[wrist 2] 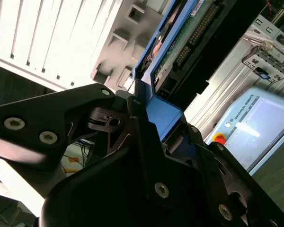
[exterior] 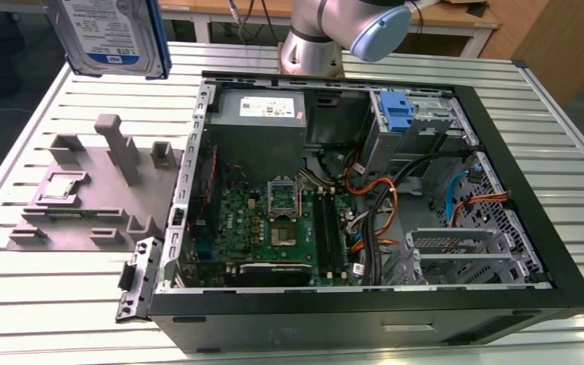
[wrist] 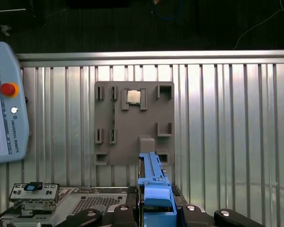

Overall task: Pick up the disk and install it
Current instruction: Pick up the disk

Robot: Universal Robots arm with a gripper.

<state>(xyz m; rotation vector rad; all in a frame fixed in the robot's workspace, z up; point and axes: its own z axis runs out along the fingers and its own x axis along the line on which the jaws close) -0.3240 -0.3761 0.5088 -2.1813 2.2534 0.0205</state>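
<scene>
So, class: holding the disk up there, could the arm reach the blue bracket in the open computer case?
Probably yes. The case lies open on top, and nothing covers the blue bracket; the tool grips the disk, held high off to the side.

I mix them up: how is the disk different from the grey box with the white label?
The disk is up in the air; the grey box sits inside the computer case. The disk has blue edges; the grey box has none. Both carry labels.
</scene>
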